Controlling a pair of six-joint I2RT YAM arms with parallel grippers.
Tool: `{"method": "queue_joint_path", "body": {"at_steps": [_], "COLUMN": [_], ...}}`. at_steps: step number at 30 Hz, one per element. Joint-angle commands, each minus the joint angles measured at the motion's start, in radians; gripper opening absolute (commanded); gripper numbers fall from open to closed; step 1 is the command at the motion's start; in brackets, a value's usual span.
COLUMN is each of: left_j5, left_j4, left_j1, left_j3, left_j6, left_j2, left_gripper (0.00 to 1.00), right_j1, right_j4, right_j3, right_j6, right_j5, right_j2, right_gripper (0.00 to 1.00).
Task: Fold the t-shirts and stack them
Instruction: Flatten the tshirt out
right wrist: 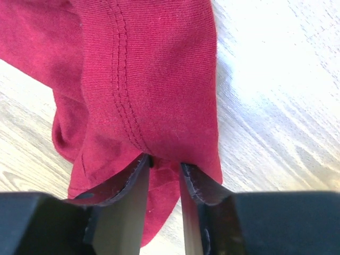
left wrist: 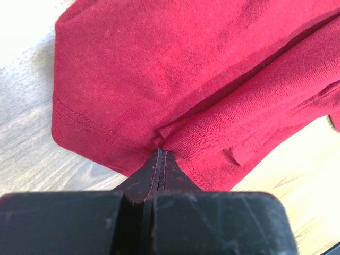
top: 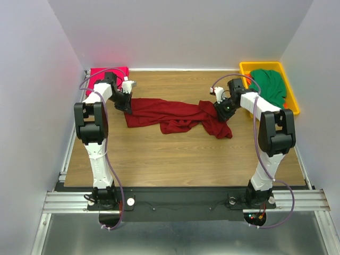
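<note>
The rumpled dark red cloth t-shirt (top: 175, 116) sprawls across the wooden table (top: 186, 154). The left gripper (left wrist: 161, 153) clenches its nine o'clock edge; the right gripper (right wrist: 162, 162) straddles the three o'clock hem, grip uncertain. Best seat that pinch, then stretch evenly.

maroon shirt (top: 170, 114) bars mid-table; table (top: 175, 159) nearer bases lies open.

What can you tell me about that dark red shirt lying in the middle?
The dark red shirt is soft knit cloth with double-stitched hems. It lies unfolded and crumpled, stretched across the wooden table. The left gripper is pinched shut on one end; the other end's hem sits between the fingers of the right gripper.
</note>
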Motion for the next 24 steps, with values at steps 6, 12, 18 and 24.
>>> {"method": "queue_joint_path", "body": {"at_steps": [6,12,18,24], "left_j5": [-0.008,-0.01,-0.016,-0.019], "left_j4": [-0.03,-0.03,-0.039,-0.045], "left_j1": [0.003,0.003,0.003,0.005], "left_j3": [0.067,0.065,0.082,0.097], "left_j6": [0.013,0.015,0.016,0.018], "left_j2": [0.012,0.015,0.023,0.034], "left_gripper": [0.0,0.0,0.0,0.0], "right_j1": [0.007,0.007,0.007,0.007], "right_j4": [0.022,0.005,0.002,0.002], "right_j3": [0.02,-0.005,0.004,0.033], "right_j6": [-0.012,-0.004,-0.018,-0.035], "right_j5": [-0.01,-0.068,-0.041,0.017], "right_j2": [0.011,0.008,0.033,0.046], "right_gripper": [0.35,0.47,0.42,0.26]}}
